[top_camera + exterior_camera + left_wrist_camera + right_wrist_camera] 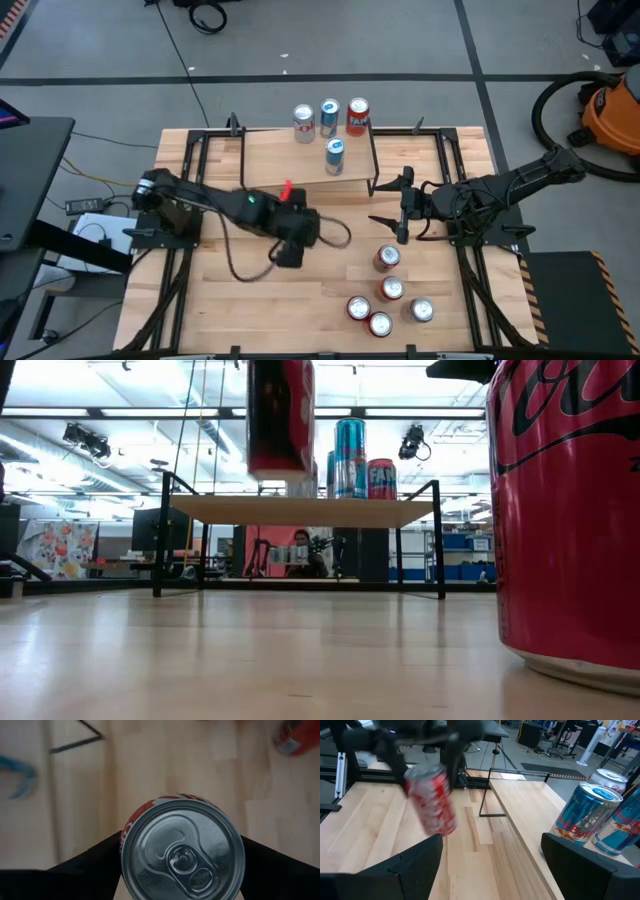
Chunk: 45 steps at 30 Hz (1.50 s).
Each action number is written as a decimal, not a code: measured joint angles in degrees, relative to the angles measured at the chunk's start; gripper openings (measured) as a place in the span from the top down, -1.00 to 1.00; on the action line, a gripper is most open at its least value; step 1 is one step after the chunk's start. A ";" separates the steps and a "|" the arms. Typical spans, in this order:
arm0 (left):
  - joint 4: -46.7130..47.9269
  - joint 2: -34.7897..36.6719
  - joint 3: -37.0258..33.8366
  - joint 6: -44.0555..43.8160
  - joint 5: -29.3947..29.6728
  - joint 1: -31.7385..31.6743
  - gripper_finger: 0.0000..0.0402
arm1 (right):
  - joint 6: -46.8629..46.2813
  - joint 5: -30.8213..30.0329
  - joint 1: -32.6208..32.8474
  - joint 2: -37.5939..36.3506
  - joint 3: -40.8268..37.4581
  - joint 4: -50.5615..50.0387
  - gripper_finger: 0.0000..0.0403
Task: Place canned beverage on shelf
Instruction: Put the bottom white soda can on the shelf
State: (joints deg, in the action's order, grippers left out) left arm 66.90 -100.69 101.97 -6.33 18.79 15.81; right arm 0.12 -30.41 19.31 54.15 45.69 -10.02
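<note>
high view: left end effector (pixel 290 243) sits over the desk (pixel 250 310) just in front of the shelf (pixel 275 155), closed on a red can (pixel 287 190) hidden beneath the gripper. four cans stand on the shelf: one silver (pixel 303 124), two blue (pixel 329 117), one red fanta (pixel 357 116). right end effector (pixel 402 212) waits near the shelf's right front leg, fingers spread apart, holding nothing. five spare cans (pixel 388 290) are grouped on the desk below it.

low view: the held can (pixel 280 418) hangs in the air, its base above the level of the shelf board (pixel 300 510). a big red can (pixel 565 510) stands close to the lens on the right.

left wrist view: can top (pixel 182 852) fills the gap between the two fingers (pixel 90 862), gripped at both sides, bare desk below.

right wrist view: the held can (pixel 430 800) looks tilted in the other arm's grip, blurred. blue cans (pixel 582 817) sit on the shelf nearby.

risks, judged: a tilted can may land on its edge and tip over; coming in low would clip the shelf's front edge; setting down too near the front blue can (pixel 335 156) could knock it.
</note>
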 joint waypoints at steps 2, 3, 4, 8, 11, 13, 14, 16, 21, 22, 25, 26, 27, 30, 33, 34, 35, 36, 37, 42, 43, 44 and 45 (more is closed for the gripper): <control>0.73 1.96 0.00 -0.32 0.12 -1.42 -0.58 | 0.00 0.00 0.00 0.00 0.00 0.00 -0.74; 1.33 2.65 0.00 -0.35 0.32 -2.11 -0.58 | 0.00 0.00 0.00 0.00 0.00 0.00 -0.74; 1.95 3.30 0.00 -0.35 0.69 -2.87 -0.58 | 0.00 0.00 0.00 0.00 0.00 0.00 -0.74; 3.51 6.00 0.00 0.94 1.11 -6.63 -0.58 | 0.00 0.02 0.00 0.00 0.00 0.00 -0.74; 3.61 7.31 0.00 3.16 0.82 -9.85 -0.58 | 0.00 0.02 0.00 0.00 0.00 0.00 -0.74; 3.66 8.03 0.00 4.73 -0.40 -12.27 -0.58 | 0.00 0.02 0.00 0.00 0.00 -0.02 -0.74; 3.69 8.51 0.00 5.31 -1.32 -13.53 -0.58 | 0.00 0.02 0.00 0.00 0.00 -0.02 -0.74; 3.73 9.53 0.00 6.60 -3.17 -16.26 -0.58 | 0.04 0.02 0.00 0.00 0.00 -0.02 -0.74; 3.75 10.63 0.00 9.44 -7.41 -24.32 -0.58 | 0.30 0.04 0.00 0.00 0.00 -0.08 -0.74; 3.83 10.58 0.00 10.15 -8.10 -25.97 -0.58 | 0.37 0.03 0.00 0.00 0.00 -0.11 -0.74; 4.39 10.56 0.00 12.50 -9.94 -30.83 -0.58 | 0.48 0.04 0.00 0.00 0.00 -0.11 -0.74; 4.36 10.55 0.00 13.53 -10.54 -32.51 -0.58 | 0.48 0.04 0.00 0.00 0.00 -0.11 -0.74; 4.30 10.54 0.00 14.32 -11.42 -34.09 -0.58 | 0.50 0.04 0.00 0.00 0.00 -0.11 -0.74; 4.20 10.54 0.00 16.31 -14.30 -39.12 -0.59 | 0.50 0.04 0.00 0.00 0.00 -0.35 -0.74; 4.21 10.52 0.00 17.86 -16.81 -43.88 -0.59 | 0.98 0.05 0.00 0.00 0.00 -0.37 -0.74; 4.21 10.52 0.00 18.49 -17.60 -45.28 -0.59 | 1.18 0.06 0.00 0.00 0.00 -0.37 -0.74; 4.16 10.52 0.00 19.42 -18.47 -46.50 -0.59 | 1.40 0.07 0.00 0.00 0.00 -0.37 -0.74; 3.96 10.40 0.00 20.21 -19.34 -47.53 -0.59 | 1.46 0.07 0.00 0.00 0.00 -0.37 -0.74; 3.50 10.18 0.00 21.03 -20.14 -48.42 -0.59 | 1.53 0.07 0.00 0.00 0.00 -0.37 -0.74; -0.04 9.96 0.00 25.26 -23.76 -51.86 -0.59 | 1.57 0.07 -0.02 0.00 0.00 -0.51 -0.74; -0.93 9.97 0.00 25.82 -24.46 -52.53 -0.59 | 1.57 0.04 -0.04 0.00 0.00 -0.55 -0.74; -1.41 9.95 0.00 26.40 -25.07 -53.23 -0.59 | 1.57 0.07 -0.04 0.00 0.00 -0.53 -0.74; -1.31 9.95 0.00 26.88 -25.50 -53.91 -0.59 | 1.57 0.04 -0.07 0.00 0.00 -0.52 -0.74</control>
State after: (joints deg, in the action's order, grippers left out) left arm 65.59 -90.74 101.97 20.55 -6.72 -38.10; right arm 1.69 -30.37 19.25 54.15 45.69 -10.55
